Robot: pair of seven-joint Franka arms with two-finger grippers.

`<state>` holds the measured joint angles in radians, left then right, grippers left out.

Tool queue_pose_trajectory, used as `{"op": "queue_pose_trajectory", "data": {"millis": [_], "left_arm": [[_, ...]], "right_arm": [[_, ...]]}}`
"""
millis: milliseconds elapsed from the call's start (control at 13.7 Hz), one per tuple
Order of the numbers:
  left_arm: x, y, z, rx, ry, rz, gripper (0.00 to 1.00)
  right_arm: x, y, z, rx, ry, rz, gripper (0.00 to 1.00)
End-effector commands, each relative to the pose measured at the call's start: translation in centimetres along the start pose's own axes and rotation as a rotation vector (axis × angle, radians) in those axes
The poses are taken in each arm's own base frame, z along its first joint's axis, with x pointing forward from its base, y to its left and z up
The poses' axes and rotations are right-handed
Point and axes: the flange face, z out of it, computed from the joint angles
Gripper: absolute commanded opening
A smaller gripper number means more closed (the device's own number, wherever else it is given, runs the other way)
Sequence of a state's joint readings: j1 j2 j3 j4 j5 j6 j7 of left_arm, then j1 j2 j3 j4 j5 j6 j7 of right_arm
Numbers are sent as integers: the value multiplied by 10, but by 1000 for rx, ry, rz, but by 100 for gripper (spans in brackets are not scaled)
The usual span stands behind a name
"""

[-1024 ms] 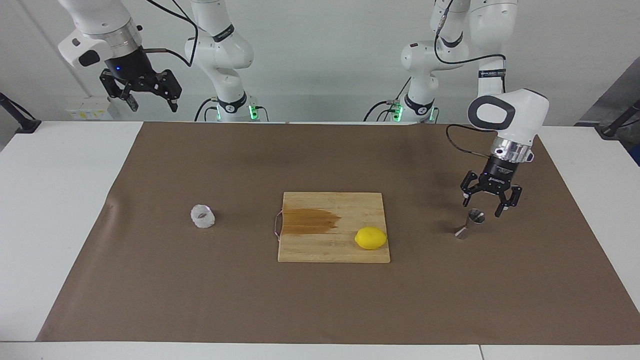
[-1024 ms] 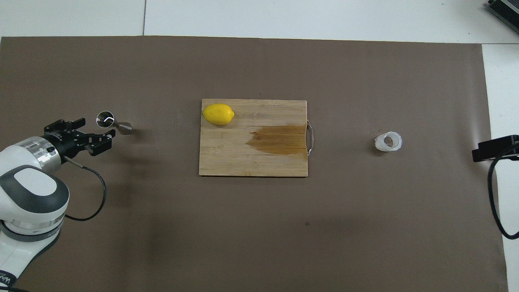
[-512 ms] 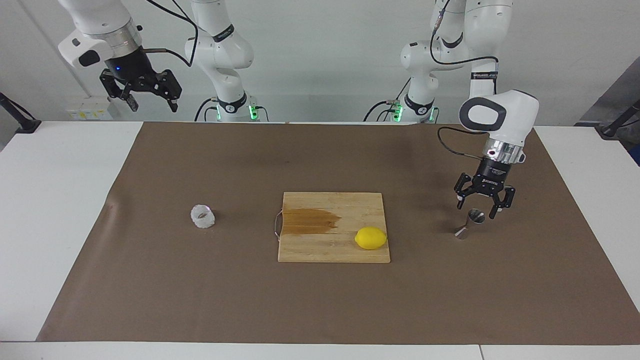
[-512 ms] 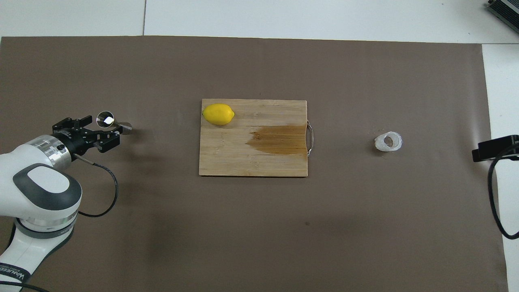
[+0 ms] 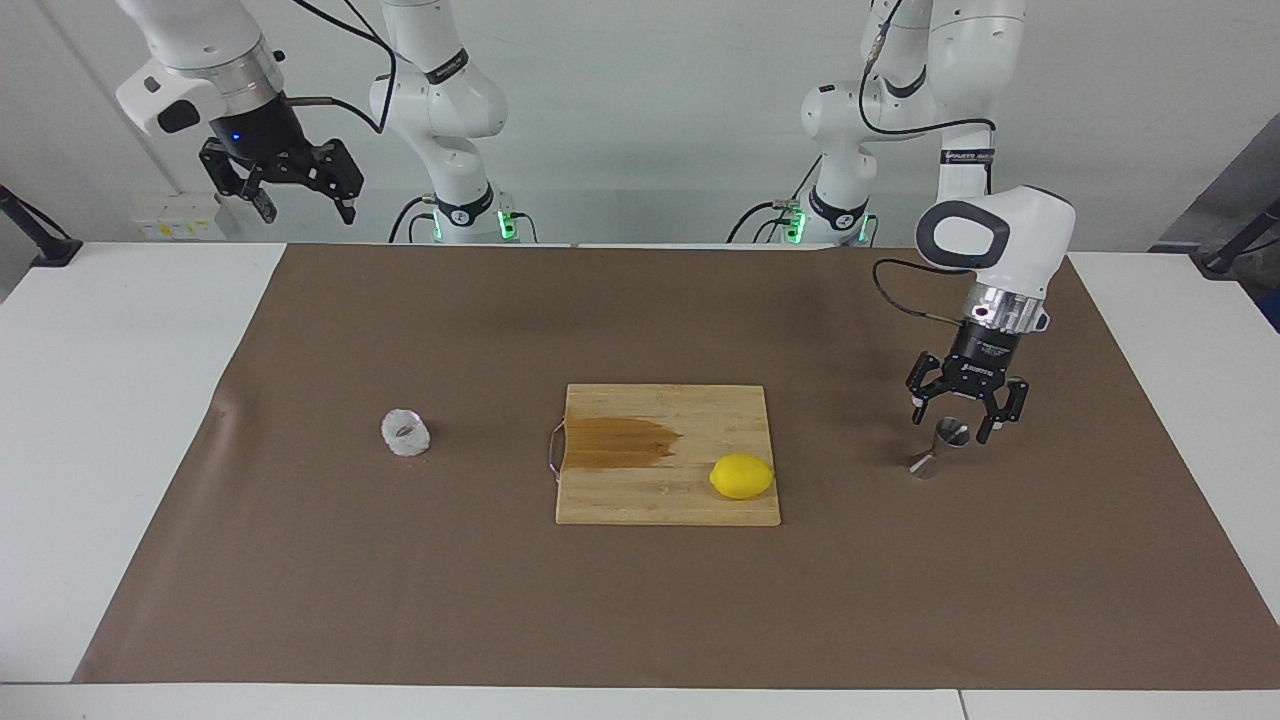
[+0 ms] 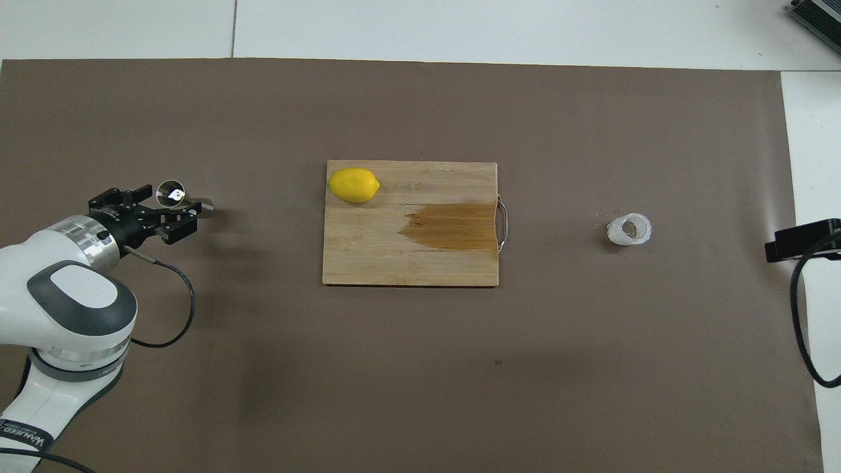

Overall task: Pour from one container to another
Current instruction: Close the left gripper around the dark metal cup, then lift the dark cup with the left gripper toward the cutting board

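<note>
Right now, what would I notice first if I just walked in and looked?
The bright yellow lemon on the wooden cutting board mid-table, beside a dark wet-looking stain. Next, the left pincer, open, right over the shiny steel jigger. A tiny frosted cup sits alone toward the right arm's end.

White table under a brown mat, against a plain wall

The white table [image 5: 120, 420] carries a broad brown mat [image 5: 640, 600] covering most of its top; a pale, bare wall [image 5: 650, 110] rises at the robots' end, evenly lit.

White table [image 5: 120, 420] under brown mat [image 5: 640, 610], touching it
</note>
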<state>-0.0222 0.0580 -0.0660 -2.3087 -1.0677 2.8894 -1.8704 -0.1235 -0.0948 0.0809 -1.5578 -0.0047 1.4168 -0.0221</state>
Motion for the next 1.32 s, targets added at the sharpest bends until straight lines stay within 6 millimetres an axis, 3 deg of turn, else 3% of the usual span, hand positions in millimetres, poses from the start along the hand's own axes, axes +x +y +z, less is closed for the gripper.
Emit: {"op": "queue_pose_trajectory", "data": {"millis": [0, 73, 1024, 1243], "left_arm": [[-2, 2, 4, -18, -10, -25, 100], [-1, 3, 4, -19, -8, -26, 93], [0, -4, 6, -56, -32, -77, 82], [-1, -6, 7, -58, -34, -73, 74]], "right_arm": [[-4, 0, -3, 24, -4, 17, 100], [-4, 0, -3, 24, -4, 17, 100], [-4, 0, -3, 24, -4, 17, 100], [-4, 0, -3, 24, -4, 17, 100]]}}
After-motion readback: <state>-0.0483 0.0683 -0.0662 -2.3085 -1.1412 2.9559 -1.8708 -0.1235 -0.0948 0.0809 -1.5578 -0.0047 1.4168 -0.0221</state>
